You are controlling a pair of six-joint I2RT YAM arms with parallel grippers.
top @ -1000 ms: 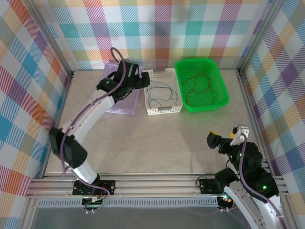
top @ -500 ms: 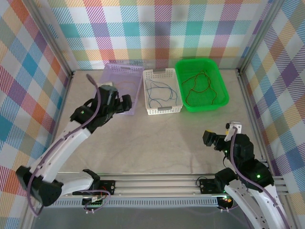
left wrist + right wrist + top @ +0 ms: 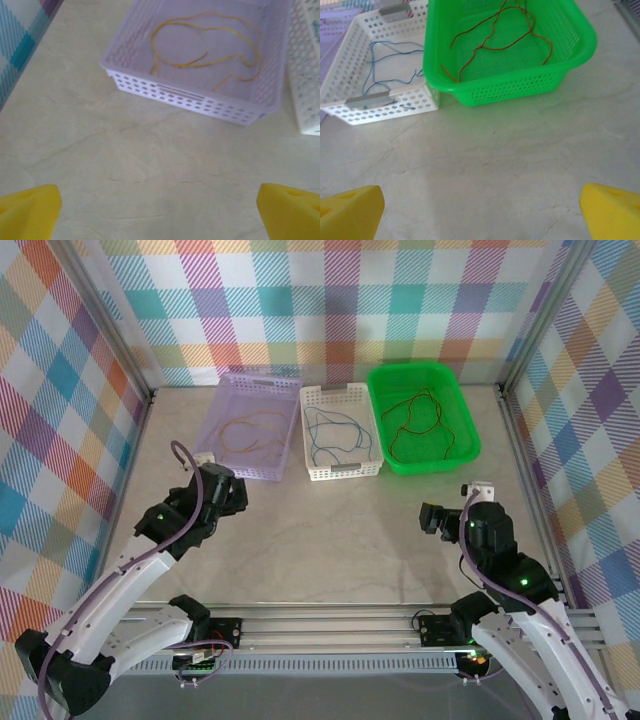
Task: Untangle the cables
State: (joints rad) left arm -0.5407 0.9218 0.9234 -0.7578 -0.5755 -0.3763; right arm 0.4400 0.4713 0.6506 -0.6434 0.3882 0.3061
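Note:
The cables lie apart, one per basket. An orange-yellow cable (image 3: 255,430) (image 3: 205,47) curls in the purple basket (image 3: 232,472) (image 3: 190,97). A blue cable (image 3: 335,435) (image 3: 390,62) sits in the white basket (image 3: 345,472) (image 3: 390,105). In the green basket (image 3: 470,445) (image 3: 520,85) rests a red cable (image 3: 412,420) (image 3: 495,30). My left gripper (image 3: 225,495) (image 3: 160,212) hovers open over bare table just in front of the purple basket. My right gripper (image 3: 438,518) (image 3: 480,212) is open over the table, well short of the green basket. Nothing is between either pair of yellow fingertips (image 3: 30,210) (image 3: 612,210).
The three baskets stand side by side along the back of the marble-look table (image 3: 330,530). Checkered walls and aluminium posts (image 3: 110,335) enclose the table on three sides. A metal rail (image 3: 330,625) runs along the near edge.
My left arm has drawn back from over the purple basket to the table in front of it, uncovering the orange-yellow cable. The right gripper has edged forward and slightly left.

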